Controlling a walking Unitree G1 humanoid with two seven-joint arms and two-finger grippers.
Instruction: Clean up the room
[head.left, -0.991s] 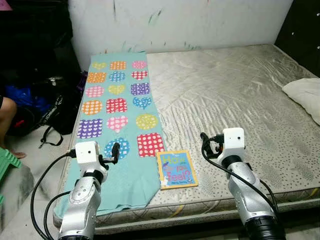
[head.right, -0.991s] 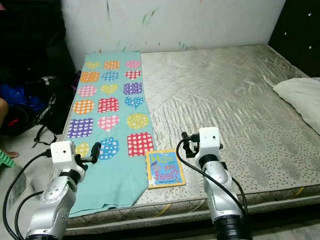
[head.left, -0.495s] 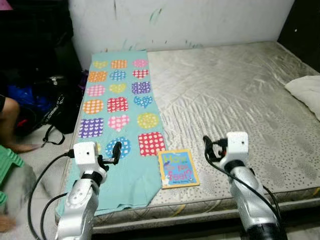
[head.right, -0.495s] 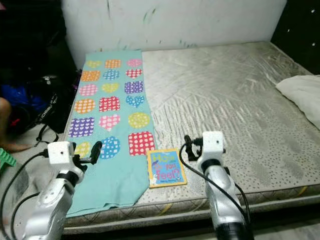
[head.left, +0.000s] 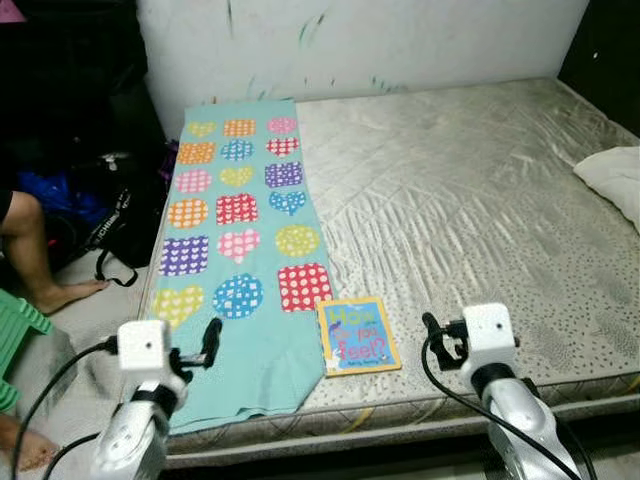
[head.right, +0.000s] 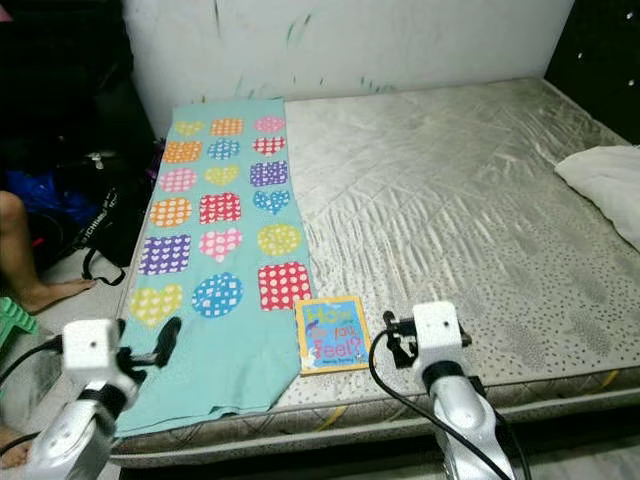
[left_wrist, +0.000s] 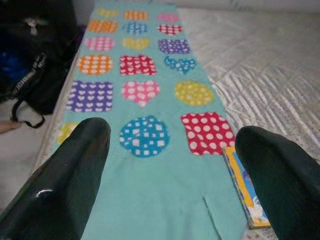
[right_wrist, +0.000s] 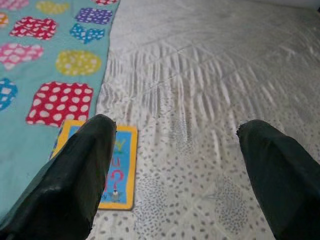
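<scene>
Lying on mattress (head.left: 450, 200), book (head.left: 358, 337) titled "How...you feel?"

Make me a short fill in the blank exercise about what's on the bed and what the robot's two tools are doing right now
1. The picture book lies on the bare mattress beside the ______ cloth.
2. The left tool has its fingers ______.
3. The right tool holds ______.
4. The white pillow lies at the bed's ______ edge.

Missing words: teal; open; nothing; right
</scene>
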